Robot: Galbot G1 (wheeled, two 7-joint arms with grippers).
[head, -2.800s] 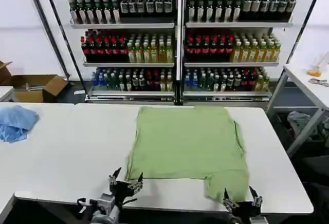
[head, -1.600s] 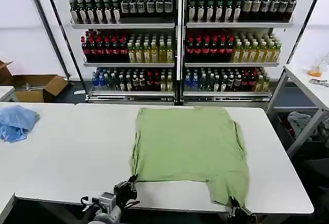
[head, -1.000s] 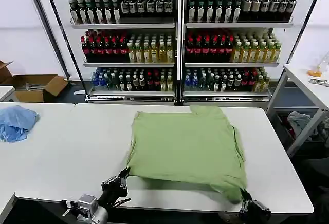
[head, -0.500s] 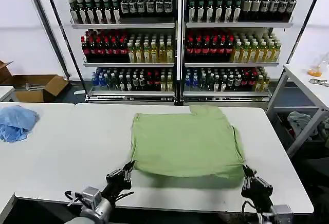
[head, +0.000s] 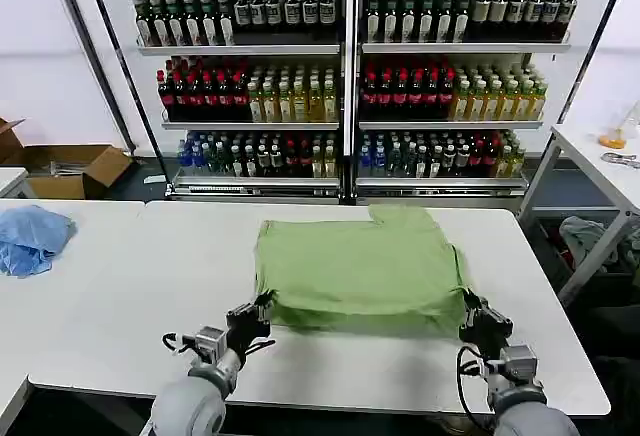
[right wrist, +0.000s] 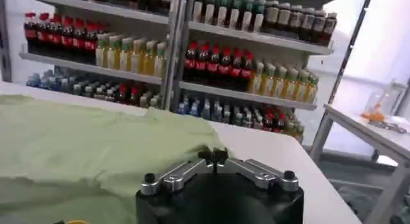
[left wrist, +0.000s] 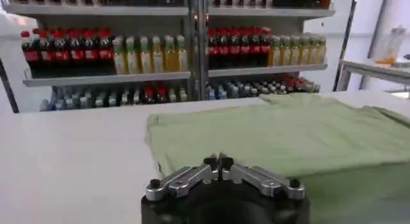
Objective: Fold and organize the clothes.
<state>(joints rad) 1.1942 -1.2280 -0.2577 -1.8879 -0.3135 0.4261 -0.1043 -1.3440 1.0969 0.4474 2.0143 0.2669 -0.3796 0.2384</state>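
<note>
The light green shirt [head: 360, 271] lay on the white table [head: 130, 296], roughly central and nearer the table's far edge than its front one, with its near hem doubled up and over the rest. The left gripper [head: 262, 313] pinched the near-left corner of that fold, fingers closed together on the cloth; in the left wrist view its tips [left wrist: 218, 162] met with fabric right at them. The right gripper [head: 472, 314] gripped the near-right corner the same way, tips pressed shut in the right wrist view [right wrist: 213, 157].

The step looked like carrying the near hem toward the far hem. To do it well, both corners would want to travel level and together — if one ran ahead, the fold line would skew. Keeping the cloth taut between the two grippers should stop the middle sagging and creasing, and the release ought to come only once the carried edge sat square over the far one.

Room was generous: bare table lay on both sides of the shirt and in front of it. The light blue cloth [head: 30, 238] sat well apart, far to the shirt's left. Beyond the shirt the table's far edge was near, with the bottle shelves [head: 345, 86] behind it — overshoot there would drop the hem off the table.
</note>
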